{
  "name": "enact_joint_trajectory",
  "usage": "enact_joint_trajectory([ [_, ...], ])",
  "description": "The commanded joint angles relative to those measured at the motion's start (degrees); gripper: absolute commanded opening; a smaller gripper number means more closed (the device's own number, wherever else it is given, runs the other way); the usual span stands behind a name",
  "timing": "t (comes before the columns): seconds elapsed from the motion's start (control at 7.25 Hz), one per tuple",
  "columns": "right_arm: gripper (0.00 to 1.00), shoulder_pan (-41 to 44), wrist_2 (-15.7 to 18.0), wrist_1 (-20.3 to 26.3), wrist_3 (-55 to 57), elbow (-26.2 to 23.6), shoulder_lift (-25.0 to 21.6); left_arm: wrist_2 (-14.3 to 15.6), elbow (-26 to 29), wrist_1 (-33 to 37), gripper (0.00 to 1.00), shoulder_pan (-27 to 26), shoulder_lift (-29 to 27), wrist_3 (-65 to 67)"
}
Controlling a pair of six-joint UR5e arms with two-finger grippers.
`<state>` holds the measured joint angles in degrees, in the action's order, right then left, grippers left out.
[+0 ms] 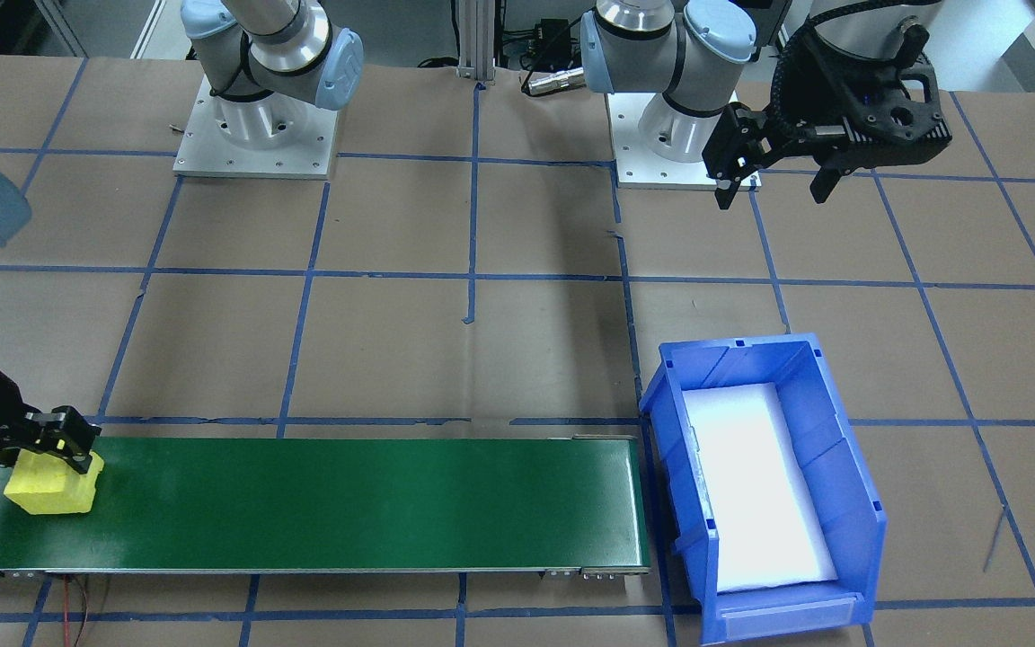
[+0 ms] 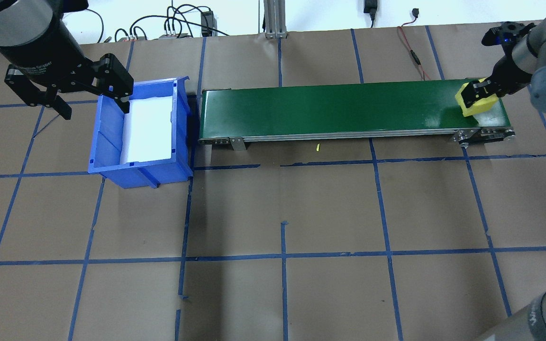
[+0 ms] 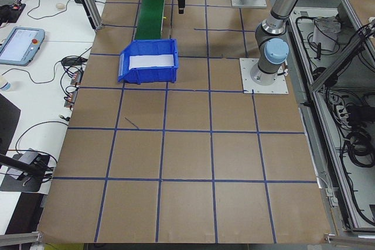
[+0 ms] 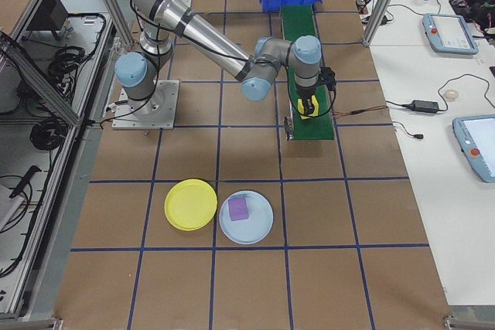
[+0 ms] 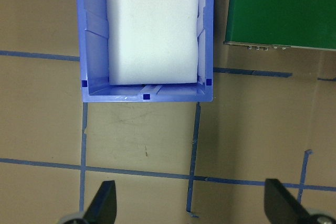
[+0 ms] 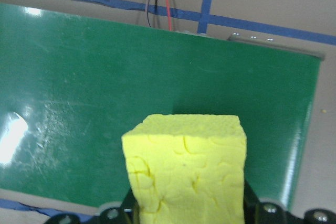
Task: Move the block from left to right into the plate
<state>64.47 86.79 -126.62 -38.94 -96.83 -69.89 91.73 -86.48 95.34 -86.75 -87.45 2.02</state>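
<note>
A yellow foam block [image 1: 55, 490] sits at the end of the green conveyor belt [image 1: 347, 503] on the robot's right, with my right gripper [image 1: 64, 449] shut on it. In the right wrist view the block [image 6: 186, 166] fills the space between the jaws, low over the belt [image 6: 79, 77]. I cannot tell whether the block touches the belt. The yellow plate [image 4: 191, 205] lies on the table on the robot's right, well away from the belt and bare. My left gripper [image 2: 95, 112] hangs open and holds nothing, over the table beside the blue bin [image 2: 112, 161].
The blue bin [image 1: 661, 395], lined with white foam, stands at the belt's other end. A pale blue plate [image 4: 263, 229] holding a purple block [image 4: 238, 208] lies next to the yellow plate. Brown paper with a blue tape grid covers the table.
</note>
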Motion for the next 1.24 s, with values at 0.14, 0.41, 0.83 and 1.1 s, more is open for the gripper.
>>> enact_joint_trajectory([
  [0.14,0.38,-22.4,5.0,7.0,-29.0,-2.3,-8.6,-0.1,0.1,-0.1,1.0,0.0,0.1,0.0],
  [0.41,0.32,-36.6,4.4,7.4,-41.4,-6.9,-8.9,-0.1,0.1,-0.1,1.0,0.0,0.1,0.0],
  [0.83,0.3,-50.5,4.3,6.6,-44.9,-16.3,-8.9,-0.1,0.0,-0.2,1.0,0.0,0.0,0.0],
  [1.1,0.3,-51.4,4.4,6.6,-44.7,-17.3,-8.9,-0.1,0.1,-0.2,1.0,0.0,0.0,0.0],
])
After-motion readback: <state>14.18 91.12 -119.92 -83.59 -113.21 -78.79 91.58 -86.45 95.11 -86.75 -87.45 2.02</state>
